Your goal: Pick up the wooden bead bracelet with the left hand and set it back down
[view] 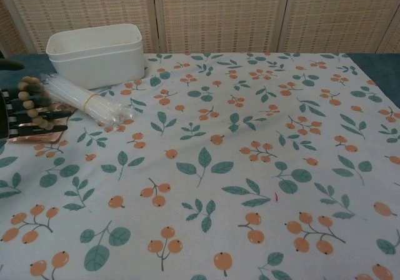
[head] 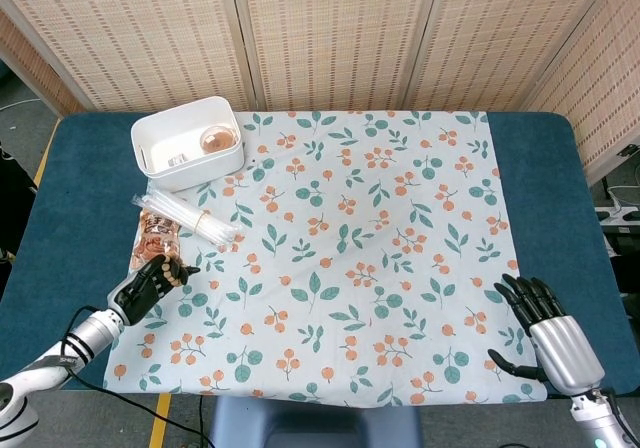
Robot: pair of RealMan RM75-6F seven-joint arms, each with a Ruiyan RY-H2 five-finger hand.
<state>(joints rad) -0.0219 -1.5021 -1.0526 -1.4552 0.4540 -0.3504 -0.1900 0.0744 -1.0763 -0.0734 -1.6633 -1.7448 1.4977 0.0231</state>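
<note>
The left hand holds the wooden bead bracelet across its dark fingers, in front of the white bin and at the left edge of the floral cloth. The bracelet is above the copper-coloured packet (from the chest view I cannot tell if they touch). A bundle of clear tubes lies between the bin and the hand. The right hand, far from the bin at the opposite near corner, holds nothing and its fingers are spread.
</note>
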